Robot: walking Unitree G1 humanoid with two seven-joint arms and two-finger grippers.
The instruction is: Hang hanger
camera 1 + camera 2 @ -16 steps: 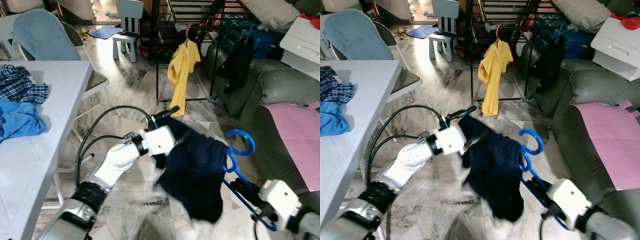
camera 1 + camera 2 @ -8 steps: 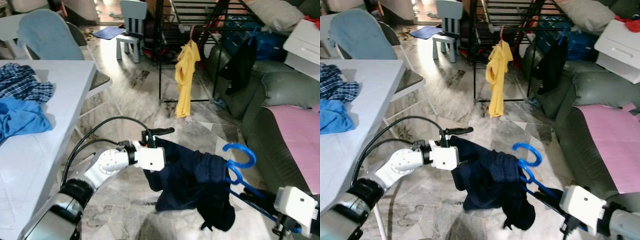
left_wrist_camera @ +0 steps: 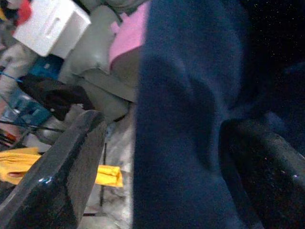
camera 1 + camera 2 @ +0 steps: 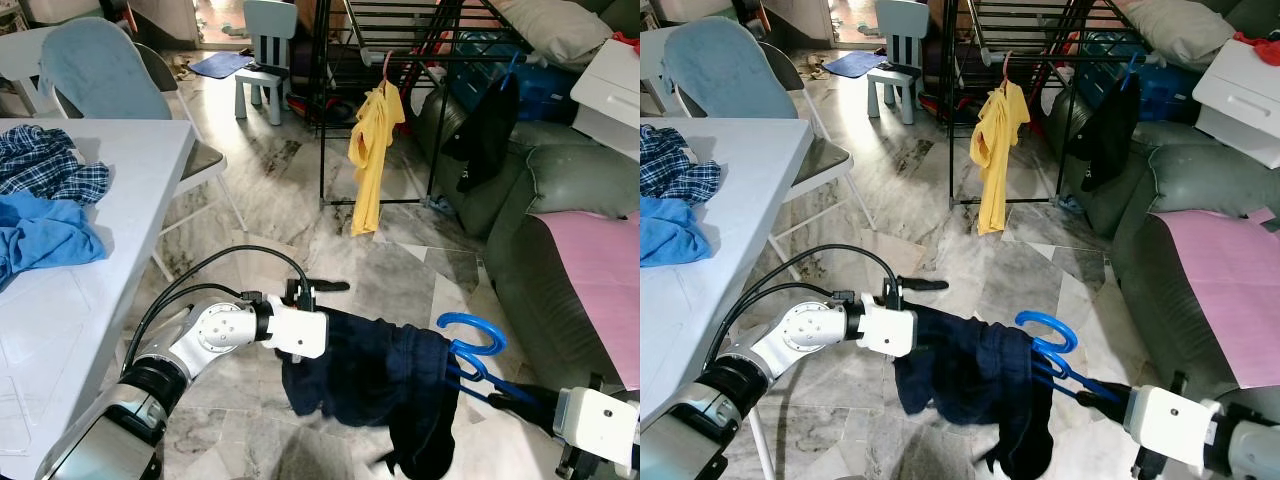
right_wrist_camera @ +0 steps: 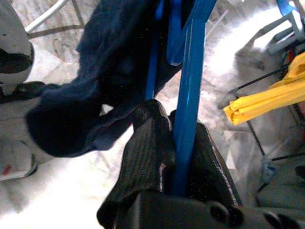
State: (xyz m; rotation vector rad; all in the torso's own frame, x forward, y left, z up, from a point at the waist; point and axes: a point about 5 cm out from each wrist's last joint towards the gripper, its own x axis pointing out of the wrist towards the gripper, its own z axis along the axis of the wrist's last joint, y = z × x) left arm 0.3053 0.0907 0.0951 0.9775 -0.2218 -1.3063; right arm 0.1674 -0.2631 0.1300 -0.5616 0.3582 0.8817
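Blue hanger [image 4: 468,345]: it was held low over the marble floor [image 4: 280,190], between the two arms. Its long side lay almost flat, running from the right gripper toward the left arm, and its hook curled up at the near end of the cloth.
Dark blue garment [image 4: 370,385]: it was draped over the hanger and sagged down toward the floor.
Right gripper [image 5: 169,138]: its two black fingers were pressed tight on a thin bar of the hanger.
Left gripper [image 3: 157,157]: its fingers stood apart with a fold of the garment between them.
Drying rack [image 4: 400,60]: it stood well apart, farther back, with a yellow shirt [image 4: 372,140] hanging on it.
White table [image 4: 90,290]: it was on the robot's left, with a blue cloth [image 4: 45,235] on top.
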